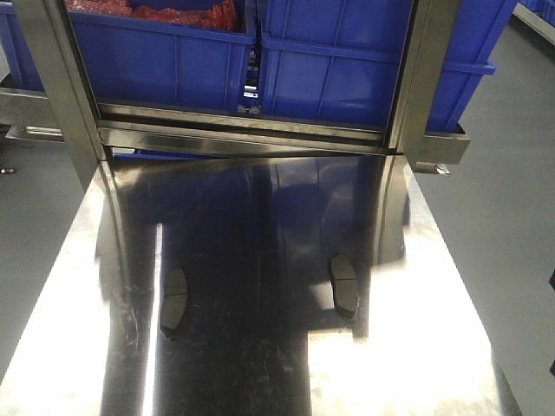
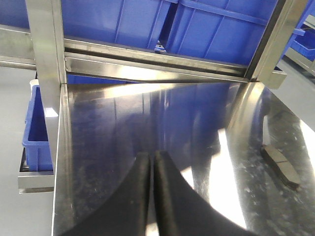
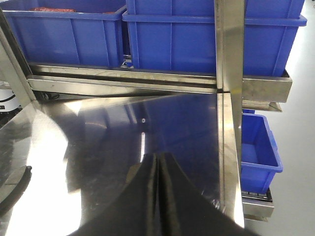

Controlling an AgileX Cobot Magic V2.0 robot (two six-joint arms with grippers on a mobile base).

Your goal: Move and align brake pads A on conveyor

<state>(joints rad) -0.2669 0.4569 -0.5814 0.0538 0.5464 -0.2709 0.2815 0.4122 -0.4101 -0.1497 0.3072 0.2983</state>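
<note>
Right now you have two brake pads lying flat on the shiny steel table (image 1: 434, 338), both with their long sides running near to far. The left pad (image 1: 173, 302) sits in the near-left part of the table beside a bright streak of glare. The right pad (image 1: 344, 284) sits right of centre, slightly farther away. They are well apart from each other and neither is touched by anything. At the far edge of the table a steel rail (image 1: 243, 130) crosses between two uprights, and behind it stand large blue bins (image 1: 347, 61); the left one holds something red. Your left gripper (image 2: 150, 156) hangs over the left side of the table with its black fingers (image 2: 167, 196) pressed together, only a hairline seam between them and nothing gripped. In that wrist view one pad (image 2: 279, 162) lies far off to the right of the fingers; you cannot tell for certain which of the two it is. Your right gripper (image 3: 156, 158) hangs over the right side of the table near its edge, its fingers likewise closed on nothing. A smaller blue bin (image 3: 258, 147) sits on a low shelf beyond that right edge.
</note>
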